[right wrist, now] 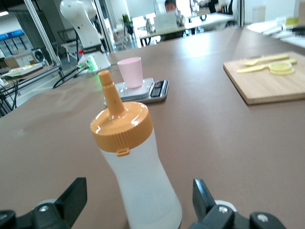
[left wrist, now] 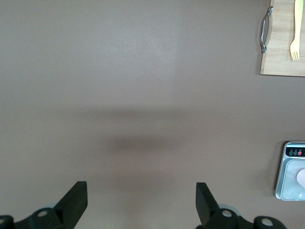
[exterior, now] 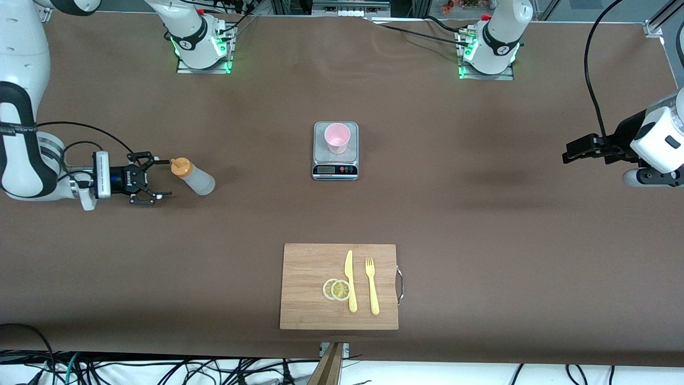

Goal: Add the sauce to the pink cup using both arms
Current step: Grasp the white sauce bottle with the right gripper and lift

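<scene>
Right gripper (exterior: 157, 182): in the front view we are seeing its fingers spread wide at the right arm's end of the table, holding nothing, the squeeze bottle (exterior: 193, 177) just beside its tips.
Left gripper (exterior: 567, 155): it is hovering over bare table (exterior: 481, 214) at the left arm's end, waiting.
Pink cup (exterior: 337, 138): it is standing upright on the scale (exterior: 335, 151), mid-table, farther from the front camera than the cutting board (exterior: 310, 289) bearing the lemon slices (exterior: 336, 289), knife (exterior: 350, 281) and fork (exterior: 372, 286).
Left wrist view: we are seeing the fingers (left wrist: 74, 202) spread wide over bare tabletop, the scale (left wrist: 291, 171) at the edge.
Right wrist view: the bottle (right wrist: 136, 164) is standing upright between the wide-open fingers (right wrist: 71, 198), untouched; the cup (right wrist: 131, 72) is well apart.
</scene>
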Controlling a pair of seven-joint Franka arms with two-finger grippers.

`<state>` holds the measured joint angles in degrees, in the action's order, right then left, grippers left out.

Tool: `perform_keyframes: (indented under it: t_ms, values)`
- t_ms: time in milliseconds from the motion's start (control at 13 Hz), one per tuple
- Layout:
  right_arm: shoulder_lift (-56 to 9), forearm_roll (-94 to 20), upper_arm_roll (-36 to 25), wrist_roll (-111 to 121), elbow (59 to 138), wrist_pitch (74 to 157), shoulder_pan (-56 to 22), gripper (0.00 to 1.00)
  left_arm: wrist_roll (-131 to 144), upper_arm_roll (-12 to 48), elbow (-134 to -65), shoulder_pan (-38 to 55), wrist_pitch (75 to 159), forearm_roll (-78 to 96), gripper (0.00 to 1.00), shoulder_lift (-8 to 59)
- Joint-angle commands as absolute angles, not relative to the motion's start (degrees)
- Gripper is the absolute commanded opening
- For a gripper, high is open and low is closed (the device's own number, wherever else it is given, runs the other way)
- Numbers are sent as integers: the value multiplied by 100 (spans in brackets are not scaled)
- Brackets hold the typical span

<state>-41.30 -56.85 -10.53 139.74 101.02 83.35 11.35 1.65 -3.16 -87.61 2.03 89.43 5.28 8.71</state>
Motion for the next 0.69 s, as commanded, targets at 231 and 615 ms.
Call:
perform_keyframes:
  t_ms: [231, 615]
  values:
    - [-4578, -6029, -721, 14440, 10037, 7981, 1151, 98, 53, -281, -8553, 237, 8789, 396, 100, 975]
    - [-4632, -6029, -694, 14371, 10002, 7902, 1072, 18, 35, -290, -8376, 229, 8710, 396, 100, 1090]
